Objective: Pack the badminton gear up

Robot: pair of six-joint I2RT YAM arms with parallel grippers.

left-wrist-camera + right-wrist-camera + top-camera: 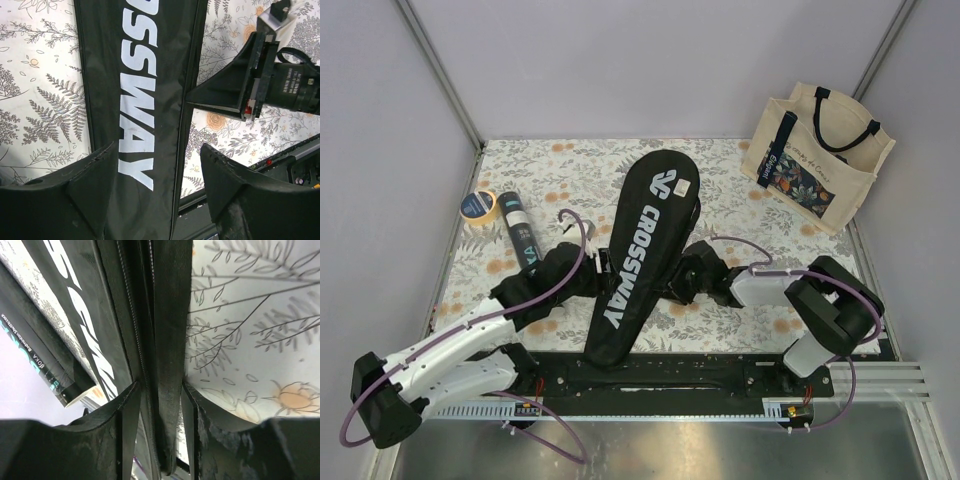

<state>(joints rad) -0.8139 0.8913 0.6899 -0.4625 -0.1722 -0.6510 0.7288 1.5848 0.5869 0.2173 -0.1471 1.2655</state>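
The long black racket bag (642, 250) marked "CROSSWAY" lies lengthwise on the floral table, its wide end far from me. My left gripper (600, 268) hangs over the bag's narrow part from the left. In the left wrist view it (156, 150) is open, and the bag (145, 100) runs between its fingers. My right gripper (673, 283) meets the bag's right edge. In the right wrist view it (160, 390) is open, with the zipper edge (150, 340) standing between its fingers, a thin gap beside the right one. The black tube (520, 230) with teal lettering lies left of the bag.
A yellow-rimmed tape roll (478, 207) sits beside the tube at the far left. A cream tote bag (820, 155) with dark handles stands at the back right corner. The black mounting rail (670, 372) runs along the near edge, under the bag's narrow end.
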